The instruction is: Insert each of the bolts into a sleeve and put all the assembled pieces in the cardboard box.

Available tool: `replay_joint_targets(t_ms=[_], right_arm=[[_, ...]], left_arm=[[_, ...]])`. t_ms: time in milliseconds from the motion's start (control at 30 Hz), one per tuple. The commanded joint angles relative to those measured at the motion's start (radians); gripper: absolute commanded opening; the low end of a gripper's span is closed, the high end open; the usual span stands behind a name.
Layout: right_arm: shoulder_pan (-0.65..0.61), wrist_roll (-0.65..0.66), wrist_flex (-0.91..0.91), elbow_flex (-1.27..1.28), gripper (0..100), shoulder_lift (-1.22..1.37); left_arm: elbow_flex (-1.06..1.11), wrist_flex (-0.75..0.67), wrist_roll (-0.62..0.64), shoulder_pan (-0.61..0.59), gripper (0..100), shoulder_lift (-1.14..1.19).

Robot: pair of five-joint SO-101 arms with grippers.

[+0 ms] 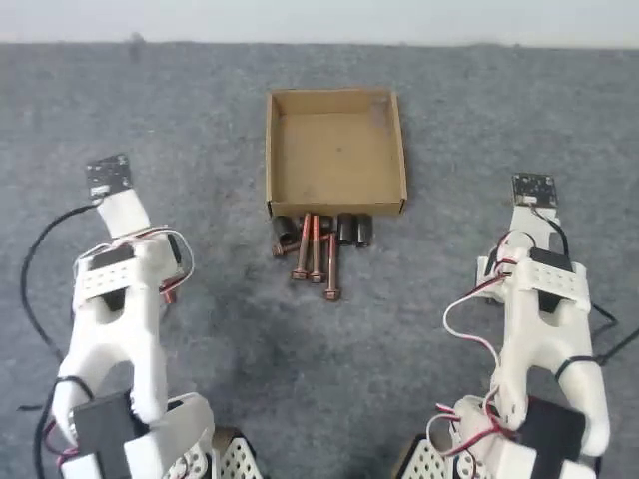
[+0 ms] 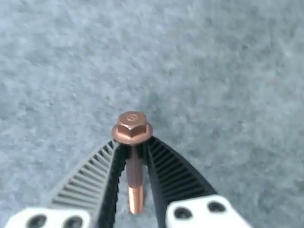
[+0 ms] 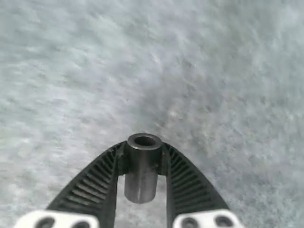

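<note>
My left gripper (image 2: pixel 133 145) is shut on a copper hex-head bolt (image 2: pixel 132 129), gripped just under its head and held over bare carpet. A dark metal sleeve (image 3: pixel 141 173) stands upright, open end up, with my right gripper (image 3: pixel 142 156) shut on it. In the high view the left arm (image 1: pixel 120 299) stands at the left and the right arm (image 1: pixel 539 309) at the right, both well apart from the cardboard box (image 1: pixel 334 207). Several copper bolts (image 1: pixel 316 257) and dark sleeves (image 1: pixel 353 230) lie in a cluster just in front of the box.
Grey carpet (image 1: pixel 399 329) covers the table. The open box sits at the middle back with nothing inside. Cables trail beside both arm bases. There is free carpet between the two arms, in front of the pile.
</note>
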Motion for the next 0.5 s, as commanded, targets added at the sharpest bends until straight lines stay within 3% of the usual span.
replay_joint_targets(t_ms=[0,300,467], right_arm=[[-0.099,-0.003,-0.047,-0.044,0.6,-0.134],[-0.369,-0.003,-0.371,-0.037,0.6,-0.179],[-0.458,-0.006,-0.595,-0.035,0.6,-0.171]], left_arm=[[-0.004,-0.043,0.009,-0.014,1,-0.064],[-0.004,-0.043,0.006,-0.011,1,-0.063],[-0.004,-0.043,0.006,-0.011,1,-0.063]])
